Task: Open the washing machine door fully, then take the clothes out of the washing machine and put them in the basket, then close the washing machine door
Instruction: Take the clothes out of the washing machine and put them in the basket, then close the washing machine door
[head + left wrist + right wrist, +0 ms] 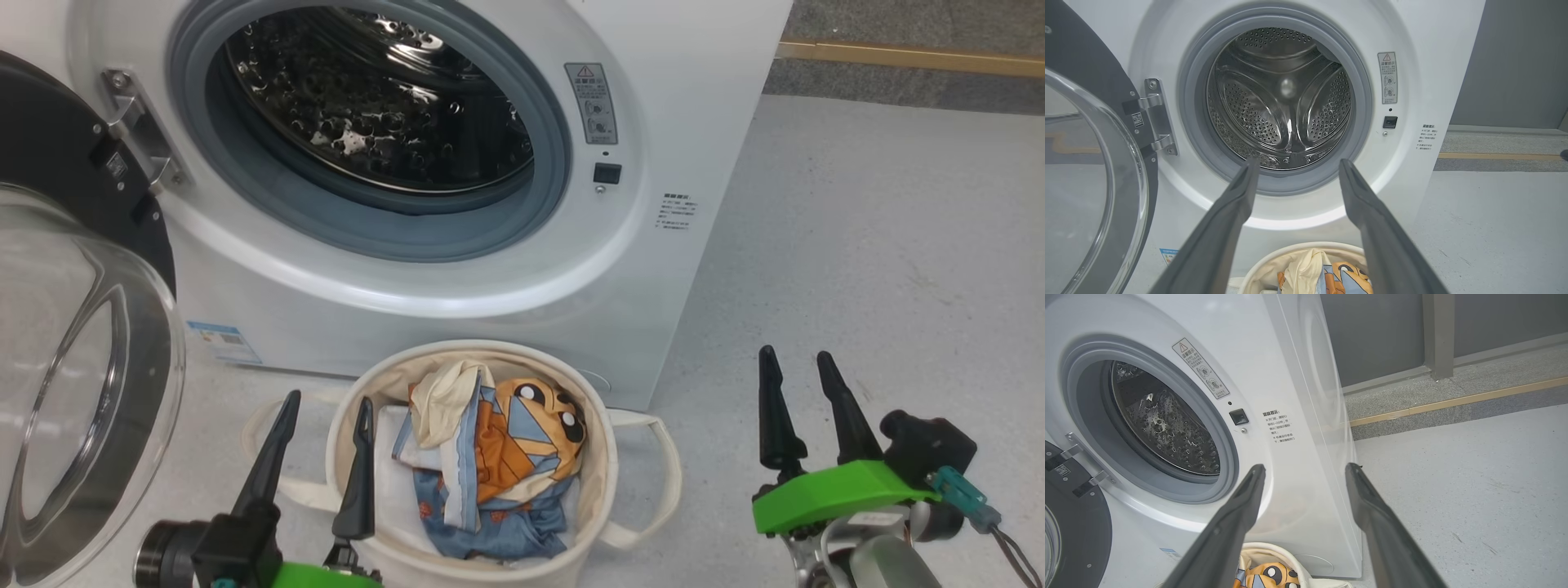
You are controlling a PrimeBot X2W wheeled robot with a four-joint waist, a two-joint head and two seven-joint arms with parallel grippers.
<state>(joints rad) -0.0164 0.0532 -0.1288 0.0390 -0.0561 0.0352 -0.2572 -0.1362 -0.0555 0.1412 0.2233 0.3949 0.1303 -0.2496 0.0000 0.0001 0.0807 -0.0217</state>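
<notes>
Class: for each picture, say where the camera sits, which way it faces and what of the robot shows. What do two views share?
Head view: on the head, looking forward and down at the washing machine, open door and basket; left gripper and right gripper below.
Left wrist view: on the left wrist, facing straight into the drum; own fingers.
Right wrist view: on the right wrist, facing the machine's front obliquely; own fingers.
Both wrist views share the clothes.

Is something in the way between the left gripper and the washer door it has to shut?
Nothing visible does. The left gripper is just right of the washing machine door, with only bare floor between them.
</notes>
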